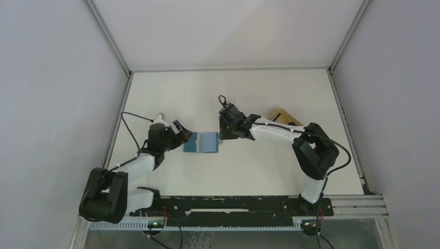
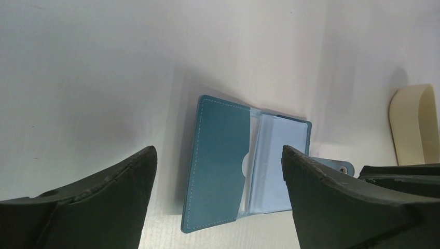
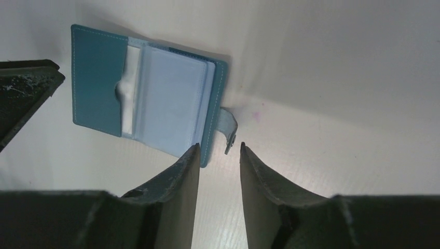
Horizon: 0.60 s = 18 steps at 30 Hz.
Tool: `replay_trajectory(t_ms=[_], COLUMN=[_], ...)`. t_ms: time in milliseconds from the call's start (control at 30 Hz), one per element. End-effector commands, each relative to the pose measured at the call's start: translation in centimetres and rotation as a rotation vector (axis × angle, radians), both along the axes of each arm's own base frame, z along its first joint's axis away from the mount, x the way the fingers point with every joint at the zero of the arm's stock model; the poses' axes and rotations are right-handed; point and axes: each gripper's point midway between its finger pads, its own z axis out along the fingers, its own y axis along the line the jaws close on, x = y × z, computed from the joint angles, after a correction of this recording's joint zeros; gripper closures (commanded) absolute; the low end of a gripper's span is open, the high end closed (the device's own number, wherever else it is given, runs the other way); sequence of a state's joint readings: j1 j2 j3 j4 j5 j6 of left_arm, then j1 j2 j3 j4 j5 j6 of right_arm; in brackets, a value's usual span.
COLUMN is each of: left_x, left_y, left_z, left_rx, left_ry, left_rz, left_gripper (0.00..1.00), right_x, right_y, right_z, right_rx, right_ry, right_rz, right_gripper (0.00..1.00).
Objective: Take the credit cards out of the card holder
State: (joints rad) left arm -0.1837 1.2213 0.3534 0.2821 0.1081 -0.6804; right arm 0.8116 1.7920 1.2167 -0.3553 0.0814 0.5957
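Open card holder [image 1: 202, 142] is flanked by left gripper [image 2: 218, 150], spread wide, and right gripper [image 3: 218, 148], narrowly parted and empty, at snap tab [image 3: 228, 129].

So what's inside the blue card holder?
The card holder lies open: a teal pocket with a thumb notch on one side, a stack of pale cloudy sleeves on the other. Whether cards sit inside them is hidden.

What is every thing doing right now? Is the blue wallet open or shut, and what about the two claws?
card holder, open like a book, flat on the table.
snap tab, undone, sticking out at the side.
tan object, standing on the table.
left gripper, open wide, holding nothing.
right gripper, a little open, empty, beside the snap tab.
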Motion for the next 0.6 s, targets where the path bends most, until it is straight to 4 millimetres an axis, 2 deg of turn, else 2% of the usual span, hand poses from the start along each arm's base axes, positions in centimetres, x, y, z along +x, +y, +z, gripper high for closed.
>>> replay_trajectory(t_ms=[0, 233, 567], left_x=[0.1, 0.3, 0.7], left_y=[0.5, 0.4, 0.3], left_z=[0.0, -0.4, 0.1], left_rx=[0.027, 0.034, 0.034], left_ry=[-0.024, -0.012, -0.021], left_rz=[0.0, -0.004, -0.013], left_gripper=[0.07, 0.07, 0.07], right_x=[1.3, 1.9, 2.4], right_y=[0.5, 0.5, 0.4], right_z=[0.6, 0.0, -0.2], right_rx=[0.018, 0.014, 0.024], right_ry=[-0.028, -0.01, -0.01], right_rz=[-0.015, -0.017, -0.027], right_gripper=[0.6, 0.64, 0.73])
